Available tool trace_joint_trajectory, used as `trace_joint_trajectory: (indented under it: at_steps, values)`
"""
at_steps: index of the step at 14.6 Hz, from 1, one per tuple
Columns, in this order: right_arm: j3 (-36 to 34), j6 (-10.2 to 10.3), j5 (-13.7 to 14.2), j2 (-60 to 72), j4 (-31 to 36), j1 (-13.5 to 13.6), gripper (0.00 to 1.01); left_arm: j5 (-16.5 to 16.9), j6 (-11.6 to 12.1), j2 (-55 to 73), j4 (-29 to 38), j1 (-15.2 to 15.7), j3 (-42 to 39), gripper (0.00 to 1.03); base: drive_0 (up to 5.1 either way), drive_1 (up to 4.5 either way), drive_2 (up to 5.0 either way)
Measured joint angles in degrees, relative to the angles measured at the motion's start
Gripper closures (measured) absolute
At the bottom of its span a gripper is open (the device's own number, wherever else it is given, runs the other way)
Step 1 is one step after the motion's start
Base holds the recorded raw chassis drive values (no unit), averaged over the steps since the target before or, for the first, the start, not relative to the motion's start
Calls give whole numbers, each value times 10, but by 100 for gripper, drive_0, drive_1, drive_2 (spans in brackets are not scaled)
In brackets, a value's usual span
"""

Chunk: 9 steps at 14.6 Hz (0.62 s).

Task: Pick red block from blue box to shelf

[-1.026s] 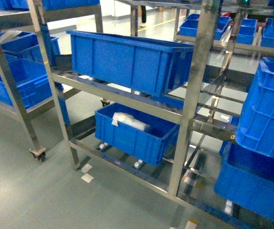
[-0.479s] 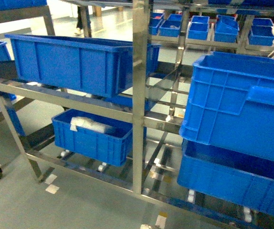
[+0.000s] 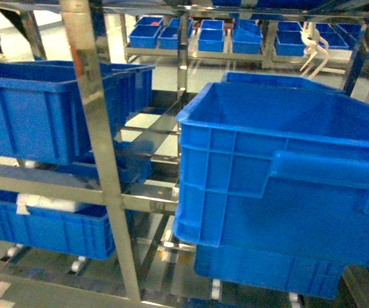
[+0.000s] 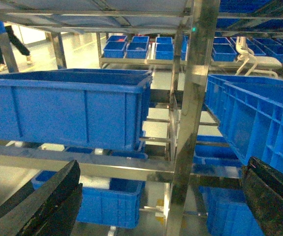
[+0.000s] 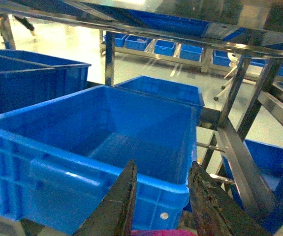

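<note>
The shelf (image 3: 101, 147) stands close ahead, its steel upright at near left, with ribbed blue crates (image 3: 287, 173) on its rails at left and right. The left gripper (image 4: 161, 206) is spread wide, fingers at both lower corners of its wrist view, holding nothing. The right gripper (image 5: 162, 201) stands narrowly parted above an empty crate; a red block shows between its fingers, but no turquoise box shows.

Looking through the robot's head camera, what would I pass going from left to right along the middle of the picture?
Dark blue crate on the left → shiny steel upright of the shelf → big dark blue crate on the right.
</note>
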Motion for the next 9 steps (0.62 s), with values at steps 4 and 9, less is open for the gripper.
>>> trace_joint_trajectory:
  at_steps: [4,9]
  values:
    - [0,0,0,3,-1,0,75,0,0,0,3,0,0,5,-160,255,-576]
    - [0,0,0,0,0,0,75,1,0,0,0,0,0,5,-88,-6,-170]
